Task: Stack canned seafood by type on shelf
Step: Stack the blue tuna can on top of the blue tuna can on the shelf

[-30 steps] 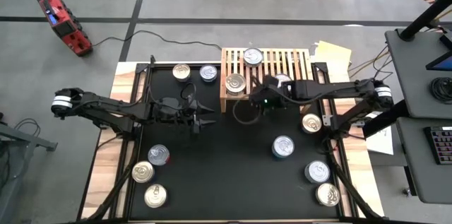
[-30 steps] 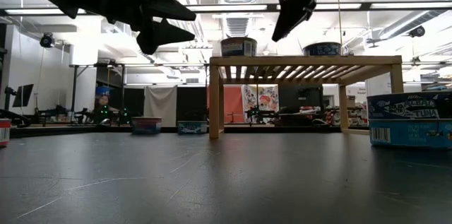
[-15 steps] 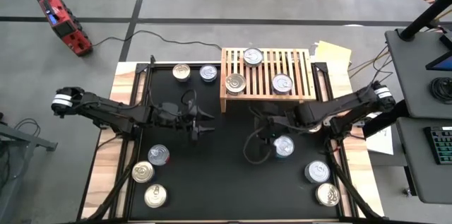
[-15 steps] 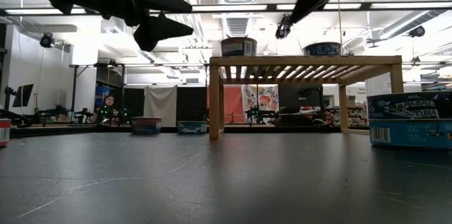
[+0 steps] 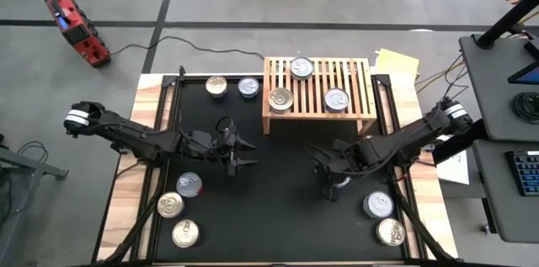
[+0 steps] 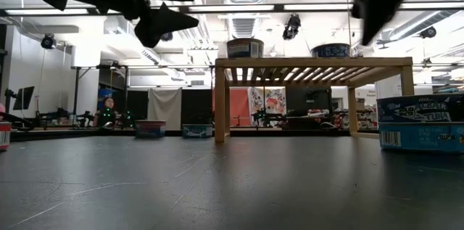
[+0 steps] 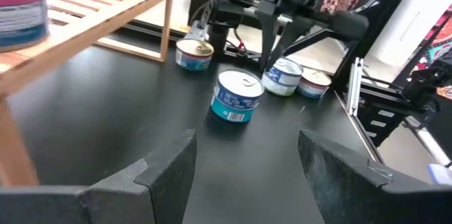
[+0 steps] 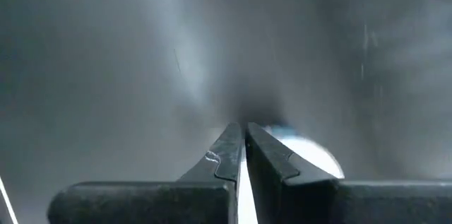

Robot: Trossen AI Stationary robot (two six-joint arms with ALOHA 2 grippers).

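The light-wood shelf stands at the mat's far edge and carries three tins on its slats. More tins of canned seafood lie on the black mat, at the far left, the near left and the near right. My right gripper is shut and points steeply down, high above a blue tin in front of the shelf. My left gripper hangs open over the mat's left half with nothing between its fingers.
The shelf's legs stand on the mat, and a blue tin sits close to the low camera. Two tins lie beyond the blue one. Bare mat lies between the two grippers.
My right gripper has swung from the shelf's front edge toward the table's near edge, sinking a little and tipping to point more steeply down; it stays shut and now stands over the blue tin. My left gripper has drifted slightly toward the near edge, still open.
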